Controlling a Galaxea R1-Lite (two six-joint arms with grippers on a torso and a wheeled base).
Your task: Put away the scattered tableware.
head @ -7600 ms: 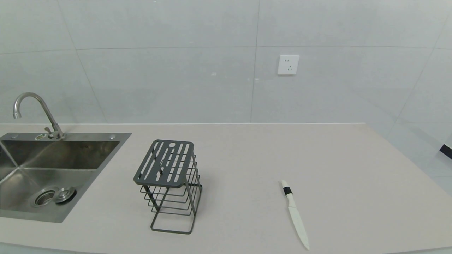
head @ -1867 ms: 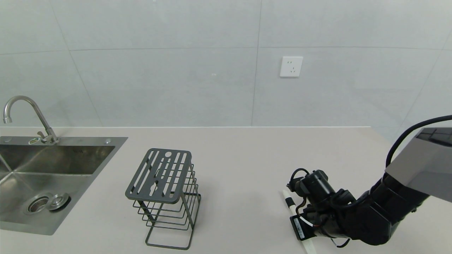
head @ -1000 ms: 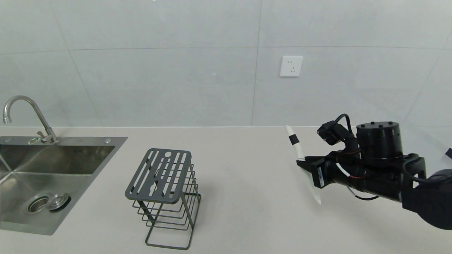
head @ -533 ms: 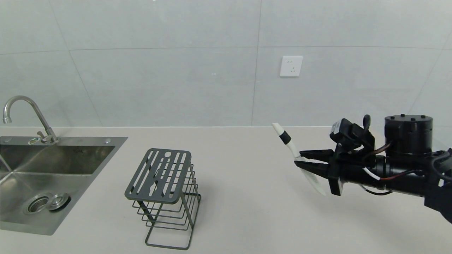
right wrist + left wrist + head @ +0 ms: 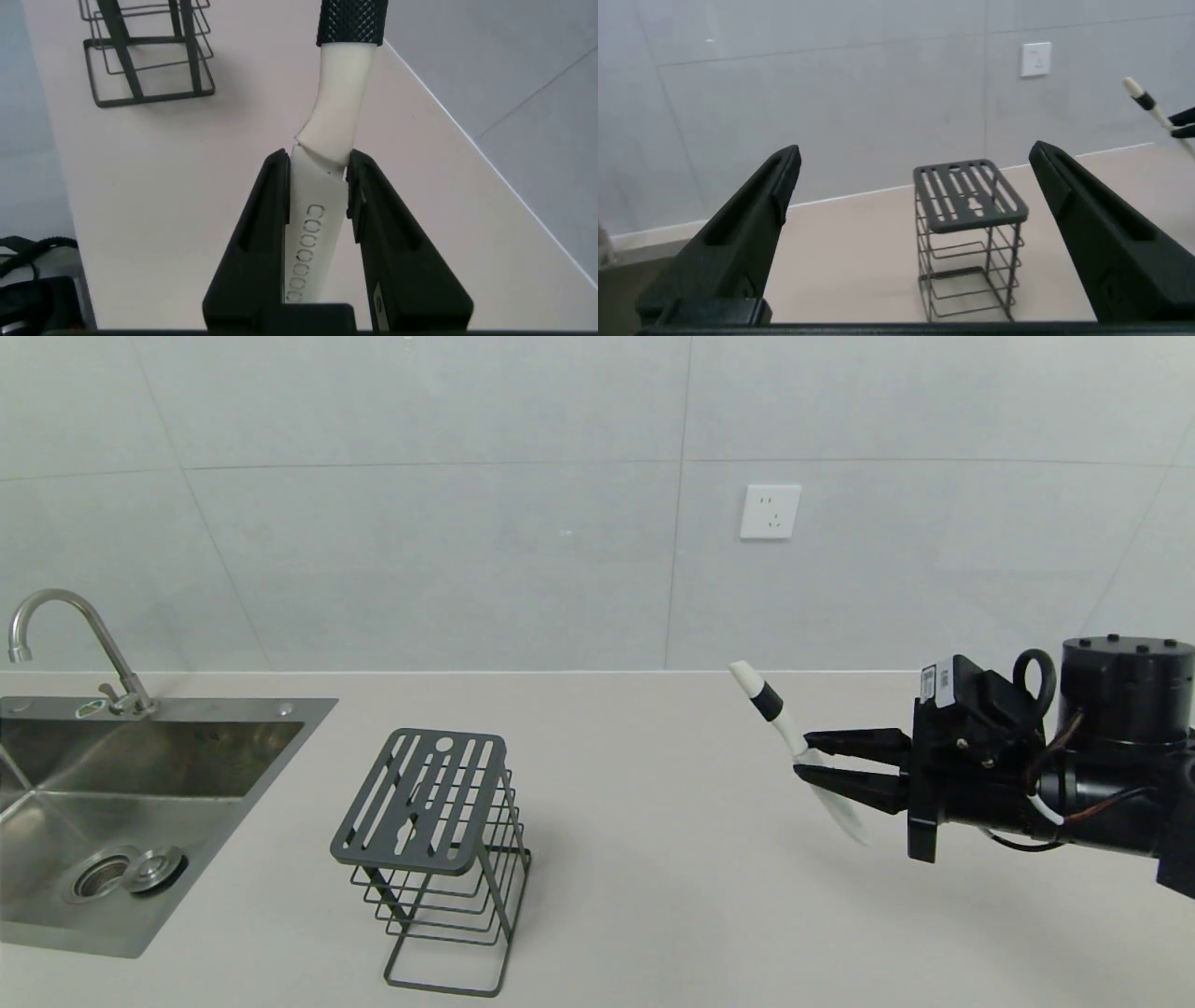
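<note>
Head view: my right end effector (image 5: 810, 756) is clamped on the knife (image 5: 767, 705) at the blade's base, handle tilted up. The knife has come up off the surface (image 5: 653, 896) since two seconds ago. Open surface lies between it and the rack (image 5: 425, 793). Left wrist view: my left end effector (image 5: 913, 154) is spread wide, holding nothing. Right wrist view: the fingers (image 5: 266, 215) pinch the blade.

Grey tiled wall (image 5: 420, 569), white socket (image 5: 770, 511), beige counter (image 5: 653, 896), steel sink (image 5: 187, 707) w/ tap (image 5: 124, 695) left
</note>
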